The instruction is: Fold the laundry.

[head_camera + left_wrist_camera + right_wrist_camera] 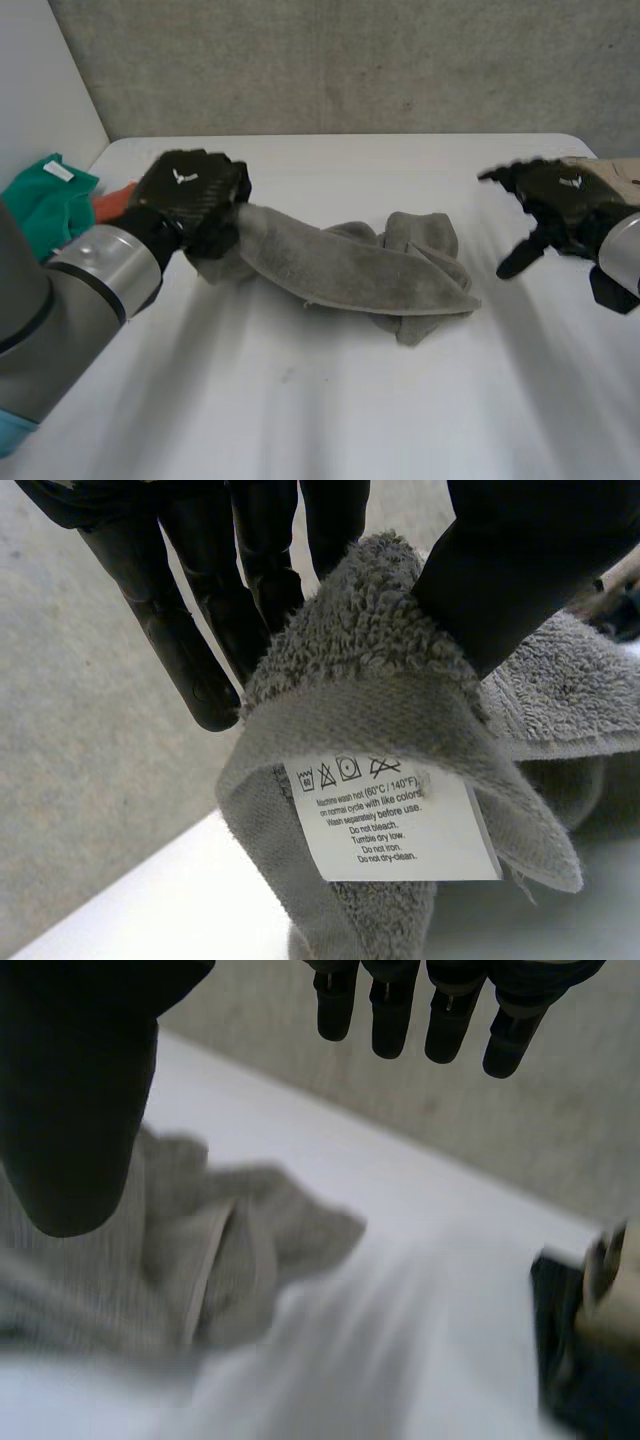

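Pinching one corner of the grey towel with my other hand free.

My left arm comes in from the lower left of the frame. My left hand is closed on the towel's corner, thumb against fingers, and the care label hangs just under the pinch. The rest lies crumpled at the centre of the desk. At the right of the frame my right hand hovers wide, fingers spread, holding nothing, apart from the towel. Lifting one-handed, I judge the corner could slip, or the bunch could drag and twist. Further back at the left edge lies a green cloth that my arm might snag.
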`<state>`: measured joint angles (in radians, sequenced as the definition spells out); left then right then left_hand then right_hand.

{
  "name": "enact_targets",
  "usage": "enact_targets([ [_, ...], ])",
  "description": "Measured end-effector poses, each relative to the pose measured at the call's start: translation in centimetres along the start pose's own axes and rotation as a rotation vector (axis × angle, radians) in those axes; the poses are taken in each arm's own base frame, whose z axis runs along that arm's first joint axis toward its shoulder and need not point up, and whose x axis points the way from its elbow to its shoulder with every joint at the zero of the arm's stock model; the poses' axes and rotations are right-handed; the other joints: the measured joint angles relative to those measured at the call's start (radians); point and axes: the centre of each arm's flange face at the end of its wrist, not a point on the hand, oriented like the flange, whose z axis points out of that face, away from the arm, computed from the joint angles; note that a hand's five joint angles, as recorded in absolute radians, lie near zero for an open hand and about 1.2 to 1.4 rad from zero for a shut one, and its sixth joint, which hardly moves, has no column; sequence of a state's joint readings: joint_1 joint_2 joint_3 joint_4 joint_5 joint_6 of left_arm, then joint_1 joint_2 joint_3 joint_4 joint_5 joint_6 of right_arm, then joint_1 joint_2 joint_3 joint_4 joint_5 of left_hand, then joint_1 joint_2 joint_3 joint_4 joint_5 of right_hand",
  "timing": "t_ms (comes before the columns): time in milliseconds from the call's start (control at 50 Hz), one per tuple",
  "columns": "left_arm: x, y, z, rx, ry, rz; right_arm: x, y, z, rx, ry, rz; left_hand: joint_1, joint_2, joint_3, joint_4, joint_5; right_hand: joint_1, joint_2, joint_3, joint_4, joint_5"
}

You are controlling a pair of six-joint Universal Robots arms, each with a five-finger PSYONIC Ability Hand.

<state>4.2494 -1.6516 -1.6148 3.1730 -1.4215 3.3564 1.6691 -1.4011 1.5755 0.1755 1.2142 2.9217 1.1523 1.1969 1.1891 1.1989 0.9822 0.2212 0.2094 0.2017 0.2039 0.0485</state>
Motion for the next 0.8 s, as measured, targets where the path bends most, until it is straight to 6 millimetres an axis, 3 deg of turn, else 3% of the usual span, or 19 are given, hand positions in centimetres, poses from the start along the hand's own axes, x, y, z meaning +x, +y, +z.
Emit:
enact_targets([
  [140,-0.3,-2.7,-0.8,0.052,-0.005,-0.032,0.1,4.3,2.2,-0.171,-0.093,-0.019,0.0,0.0,0.0,0.0,0.0,0.005,0.003,0.009,0.009,0.006],
  [300,-0.6,-4.7,-1.6,0.077,-0.008,-0.046,-1.8,7.3,4.9,-0.1,-0.194,-0.06,0.0,0.0,0.0,0.0,0.0,0.151,0.159,0.174,0.171,0.158],
  [340,-0.6,-4.9,-1.8,0.081,-0.008,-0.047,-2.2,7.7,5.5,-0.081,-0.204,-0.067,0.0,0.0,0.0,0.0,0.0,0.241,0.248,0.252,0.249,0.236],
  [360,-0.6,-5.1,-2.0,0.086,-0.007,-0.047,-2.7,8.2,6.2,-0.055,-0.216,-0.076,0.0,0.0,0.0,0.0,0.0,0.437,0.436,0.443,0.44,0.425],
  [420,-0.6,-5.4,-2.3,0.091,-0.007,-0.048,-3.1,8.4,6.7,-0.032,-0.221,-0.082,0.0,0.0,0.0,0.0,0.0,0.654,0.673,0.673,0.67,0.633],
  [440,-0.6,-5.5,-2.5,0.095,-0.009,-0.047,-3.3,8.4,7.1,-0.013,-0.219,-0.085,0.0,0.0,0.0,0.0,0.0,0.837,0.858,0.854,0.855,0.824],
  [500,-0.8,-5.7,-2.9,0.101,-0.017,-0.045,-2.9,7.4,7.5,0.032,-0.193,-0.09,0.0,0.0,0.0,0.0,0.0,0.901,0.964,0.974,0.979,0.936],
  [560,-1.4,-5.9,-3.2,0.106,-0.039,-0.043,-1.8,4.8,7.1,0.103,-0.139,-0.112,0.0,0.0,0.0,0.0,0.0,0.901,0.964,0.984,0.991,0.936],
  [680,-3.8,-6.1,-3.5,0.093,-0.116,-0.044,1.2,-4.2,2.3,0.299,0.009,-0.286,0.0,0.0,0.0,0.0,0.0,0.901,0.964,0.984,0.992,0.936],
  [740,-5.1,-6.1,-3.5,0.069,-0.149,-0.049,1.8,-7.2,-0.6,0.336,0.062,-0.383,0.0,0.0,0.0,0.0,0.0,0.901,0.964,0.984,0.992,0.938],
  [800,-6.2,-5.6,-3.5,0.024,-0.172,-0.059,1.6,-8.8,-3.1,0.315,0.084,-0.47,0.0,0.0,0.0,0.0,0.0,0.901,0.964,0.984,0.992,0.939],
])
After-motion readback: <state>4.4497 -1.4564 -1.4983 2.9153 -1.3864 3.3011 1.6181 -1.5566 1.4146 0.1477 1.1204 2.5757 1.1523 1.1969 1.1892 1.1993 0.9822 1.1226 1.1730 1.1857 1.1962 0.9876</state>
